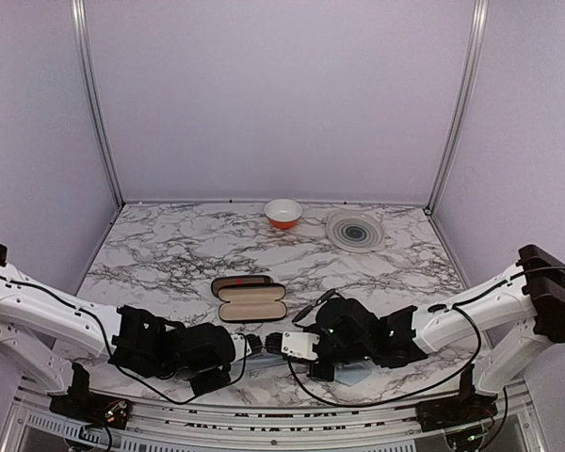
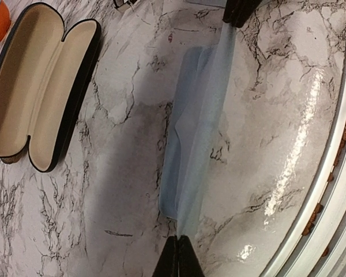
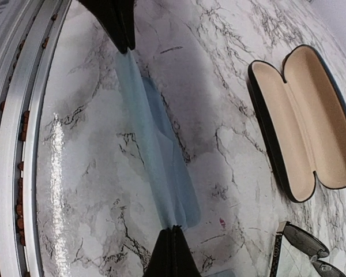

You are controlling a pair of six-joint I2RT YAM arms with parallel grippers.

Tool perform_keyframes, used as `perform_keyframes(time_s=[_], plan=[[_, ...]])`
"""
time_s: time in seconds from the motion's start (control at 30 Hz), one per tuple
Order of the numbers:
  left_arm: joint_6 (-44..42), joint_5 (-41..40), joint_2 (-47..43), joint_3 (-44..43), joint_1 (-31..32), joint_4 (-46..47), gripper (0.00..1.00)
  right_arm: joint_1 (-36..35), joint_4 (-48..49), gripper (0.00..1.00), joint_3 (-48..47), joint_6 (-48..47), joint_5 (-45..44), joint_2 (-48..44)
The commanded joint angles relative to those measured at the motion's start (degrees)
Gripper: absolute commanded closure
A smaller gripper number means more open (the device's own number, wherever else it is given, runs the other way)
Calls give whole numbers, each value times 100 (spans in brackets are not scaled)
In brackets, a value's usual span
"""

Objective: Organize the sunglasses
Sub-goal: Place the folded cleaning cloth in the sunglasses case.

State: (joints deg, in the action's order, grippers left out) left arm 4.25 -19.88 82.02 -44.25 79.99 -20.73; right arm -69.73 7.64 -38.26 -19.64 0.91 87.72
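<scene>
Right wrist view shows the left gripper (image 2: pixel 177 239) and right gripper (image 2: pixel 237 17) each pinched shut on 1 end of a blue cloth (image 2: pixel 199 133), stretching it taut, likely for folding, with the sunglasses (image 3: pixel 303 242) lying beside the right gripper and the open case (image 2: pixel 40 86) beyond

White links (image 1: pixel 47 311), black joints (image 1: pixel 551 292); left end effector (image 2: pixel 178 248), right end effector (image 3: pixel 172 242) black.

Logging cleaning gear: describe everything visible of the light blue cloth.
The light blue cloth looks thin, soft and translucent, folded lengthwise into a narrow strip. It is stretched between the left pincer and the right pincer, each shut on one end, over the marble-patterned table near its front edge; whether it touches the tabletop is unclear.
</scene>
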Motion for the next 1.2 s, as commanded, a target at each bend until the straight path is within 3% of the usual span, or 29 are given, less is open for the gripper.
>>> perform_keyframes(time_s=[0.0,0.67,1.17], plan=[[-103,-288,-164,-184,35,-224,100,50,-323,100,-304,155,-199,-115],[-564,-646,-475,-268,-414,-370,100,204,-730,100,-961,44,-613,-27],[-1150,-525,-300,-271,-1053,-47,100,439,-854,100,-1627,-199,-686,750]])
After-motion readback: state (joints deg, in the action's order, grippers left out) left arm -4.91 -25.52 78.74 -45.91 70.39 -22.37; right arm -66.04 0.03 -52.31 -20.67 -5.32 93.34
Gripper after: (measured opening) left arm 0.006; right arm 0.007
